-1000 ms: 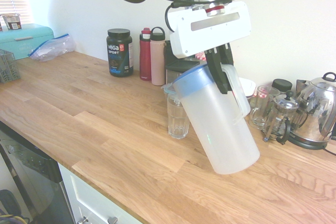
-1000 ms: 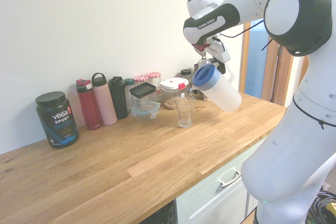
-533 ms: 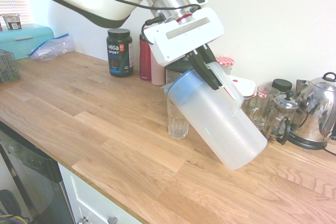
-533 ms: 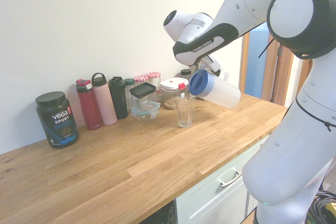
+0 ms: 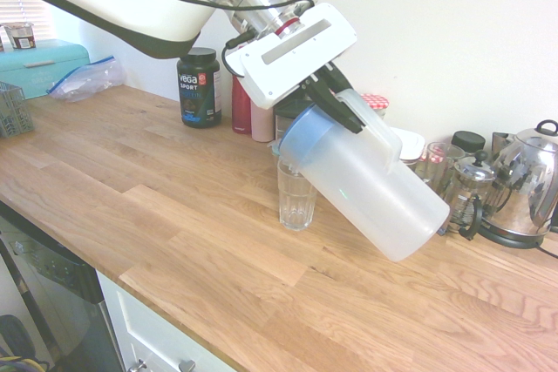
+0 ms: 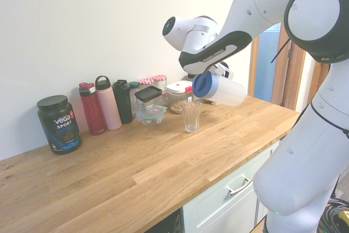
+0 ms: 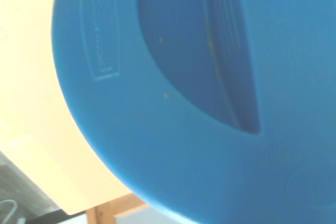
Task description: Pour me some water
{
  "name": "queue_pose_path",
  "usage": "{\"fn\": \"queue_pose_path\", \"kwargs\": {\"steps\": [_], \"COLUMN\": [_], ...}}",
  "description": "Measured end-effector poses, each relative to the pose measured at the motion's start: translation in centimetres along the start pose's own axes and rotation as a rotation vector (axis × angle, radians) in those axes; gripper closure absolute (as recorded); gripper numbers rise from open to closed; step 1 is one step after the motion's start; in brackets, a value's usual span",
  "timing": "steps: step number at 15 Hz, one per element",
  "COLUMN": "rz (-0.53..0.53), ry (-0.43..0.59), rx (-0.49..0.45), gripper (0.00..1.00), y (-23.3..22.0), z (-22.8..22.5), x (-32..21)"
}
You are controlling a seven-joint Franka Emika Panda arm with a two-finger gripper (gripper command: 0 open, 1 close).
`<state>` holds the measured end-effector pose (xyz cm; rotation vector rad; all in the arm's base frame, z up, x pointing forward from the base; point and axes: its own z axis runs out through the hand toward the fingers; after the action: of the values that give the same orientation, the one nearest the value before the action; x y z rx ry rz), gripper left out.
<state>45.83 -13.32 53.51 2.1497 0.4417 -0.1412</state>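
The tall frosted jug (image 5: pixel 375 198) was held in the air above the tabletop (image 5: pixel 174 224), tipped strongly over, with its blue lid (image 5: pixel 307 134) lower than it would be upright and turned toward the clear drinking glass (image 5: pixel 296 202). The pincer (image 5: pixel 359 119) was clamped on the jug's side handle (image 5: pixel 377 138). The glass was stood upright on the tabletop, with its rim just under the lid's edge. The water could not be made out clearly: a thin, clear streak was shown at the rim of the glass in the second exterior view, but whether it was water could not be told. The lid was seen from close by in the wrist view, its recessed middle and raised lettering included.

Along the wall, a black tub (image 5: pixel 199 93), a red bottle (image 6: pixel 92 110), a pink bottle (image 6: pixel 109 107) and a black tumbler (image 6: pixel 122 103) were lined up. Beside them were placed a dark-lidded container (image 6: pixel 149 97), jars with red-checked lids (image 6: pixel 160 81) and a white-lidded container (image 6: pixel 181 94). A French press (image 5: pixel 468 187) was set beside the steel kettle (image 5: pixel 527 182). At the other end, a plastic bag (image 5: pixel 87 82) was laid near a teal box (image 5: pixel 44 67).
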Motion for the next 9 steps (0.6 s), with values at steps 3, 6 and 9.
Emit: {"fn": "queue_pose_path", "kwargs": {"steps": [3,6,9], "rz": [0.015,0.021,0.020], "ry": [-0.006,-0.007,-0.005], "rx": [-0.040,-0.060,-0.078], "gripper": [1.00,1.00,1.00], "y": [-0.5,-0.9,-1.2], "z": [0.8,1.2,1.7], "x": [1.0,1.7,2.3]}}
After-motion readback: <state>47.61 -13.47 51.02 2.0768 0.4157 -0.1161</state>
